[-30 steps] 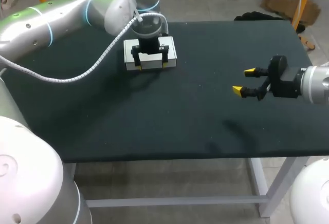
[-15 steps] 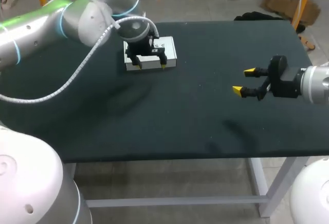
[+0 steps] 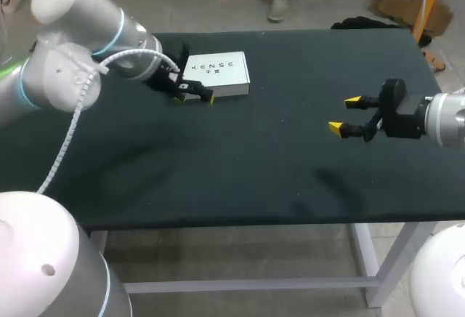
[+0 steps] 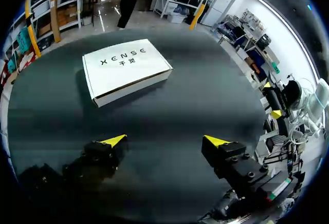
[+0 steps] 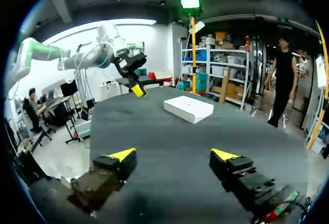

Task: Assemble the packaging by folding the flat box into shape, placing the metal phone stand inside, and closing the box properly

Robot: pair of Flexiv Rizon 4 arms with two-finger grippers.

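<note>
Closed white box (image 3: 218,75), printed lid (image 4: 126,64), left hand (image 3: 193,97) and right hand (image 3: 344,113) spread, empty

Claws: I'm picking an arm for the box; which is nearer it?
The left claw, just beside the white box; the right claw hangs far off across the table.

Wide table (image 3: 276,164) lies between box (image 3: 216,74) and right claw (image 3: 344,114); the left claw (image 3: 193,98) hangs just beside the box.

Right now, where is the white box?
Head view: the white box lies flat near the table's far edge, left of middle, just ahead of the open left gripper.
</note>
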